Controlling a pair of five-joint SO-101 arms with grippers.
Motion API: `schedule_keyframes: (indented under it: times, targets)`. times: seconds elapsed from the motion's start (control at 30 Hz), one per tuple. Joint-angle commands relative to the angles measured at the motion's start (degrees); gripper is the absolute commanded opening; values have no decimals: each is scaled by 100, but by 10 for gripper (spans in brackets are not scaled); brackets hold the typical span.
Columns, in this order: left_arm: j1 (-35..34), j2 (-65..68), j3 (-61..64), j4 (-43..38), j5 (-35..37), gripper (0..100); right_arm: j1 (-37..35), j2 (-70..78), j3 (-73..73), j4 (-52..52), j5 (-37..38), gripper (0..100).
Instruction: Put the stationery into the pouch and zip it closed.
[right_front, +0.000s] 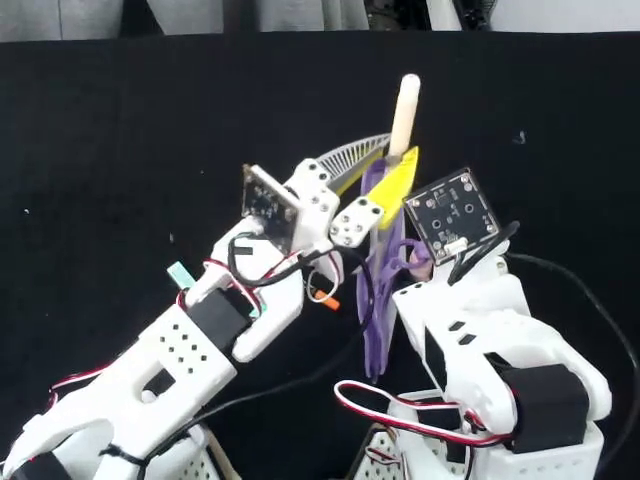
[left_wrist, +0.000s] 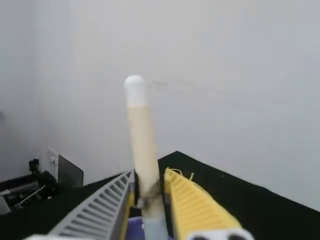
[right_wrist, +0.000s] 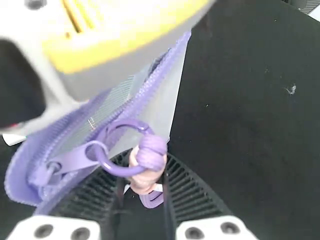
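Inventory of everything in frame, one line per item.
pouch: one, purple, between the two arms
zipper pull: one, purple ring with knotted cord, at the pouch's zip, in the right gripper
stick: one, cream with a white tip, in the left gripper, its lower end in the pouch
table: one, black, under everything
left gripper: one, grey and yellow fingers, shut on the stick
right gripper: one, black ribbed fingers, shut on the zipper pull
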Motion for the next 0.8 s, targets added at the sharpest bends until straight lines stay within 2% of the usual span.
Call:
schedule_keyframes:
  times: [0.0, 0.17, 0.3, 0.47, 0.53, 0.63, 0.77]
  targets:
    - [-40, -264, -409, 870, 396, 166, 70, -22, -4, 62, -44, 11]
    - [-418, -563, -1455, 2198, 501, 170, 70, -22, -4, 62, -44, 11]
    - [-1121, -554, -2334, 3033, 730, 166, 70, -22, -4, 62, -44, 11]
    - [-2325, -229, -3090, 4448, 2769, 170, 70, -22, -4, 62, -53, 11]
    - [-2659, 132, -3152, 4809, 3174, 170, 70, -22, -4, 62, -53, 11]
    - [-2844, 651, -3116, 5424, 3305, 166, 70, -22, -4, 62, -53, 11]
    - [-2897, 1257, -2756, 6277, 4782, 170, 70, -22, 92, 62, -53, 11]
